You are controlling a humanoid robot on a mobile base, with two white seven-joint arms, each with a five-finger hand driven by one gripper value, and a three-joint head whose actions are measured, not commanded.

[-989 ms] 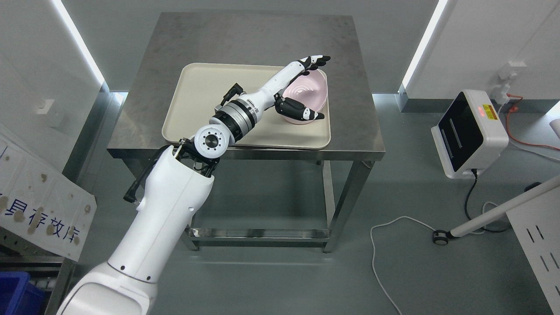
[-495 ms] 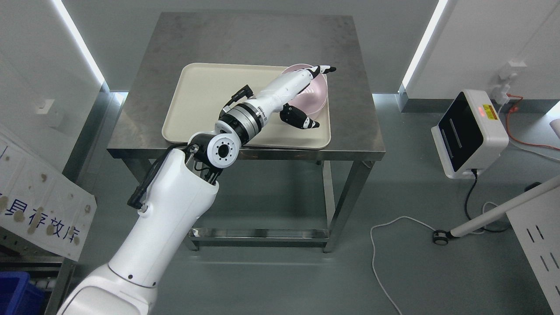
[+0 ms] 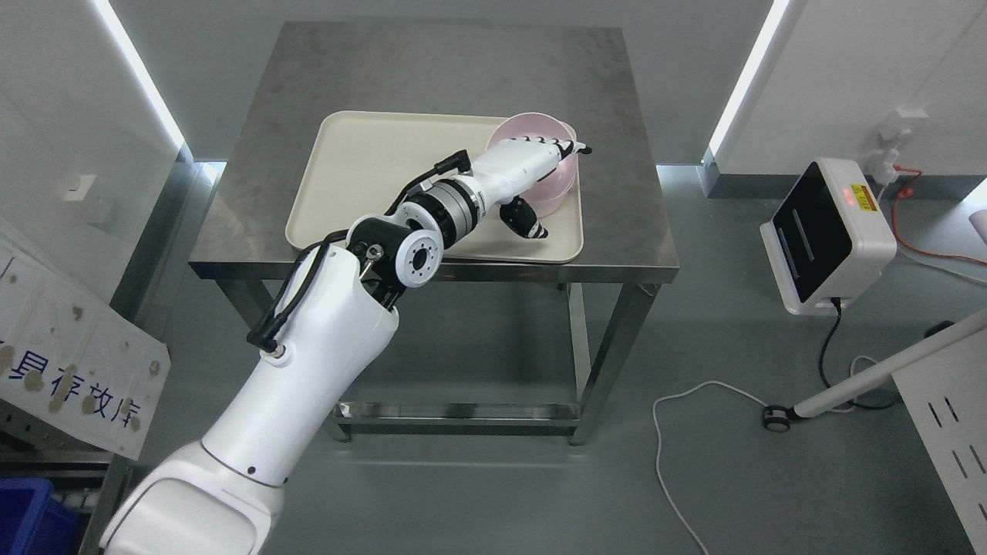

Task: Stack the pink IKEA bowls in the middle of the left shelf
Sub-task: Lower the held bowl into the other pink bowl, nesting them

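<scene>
Pink, round and smooth, the bowl (image 3: 540, 166) is gripped by the left hand (image 3: 532, 173), fingers inside the rim and thumb outside, over a cream rounded-corner tray (image 3: 362, 177) on a brushed steel table (image 3: 432, 69).

The pink bowl (image 3: 540, 166), round, glossy and mouth-up with a slight tilt, sat at the far right corner of the cream tray (image 3: 362, 169), with the left hand's (image 3: 532, 166) fingers inside its rim and thumb outside.
</scene>
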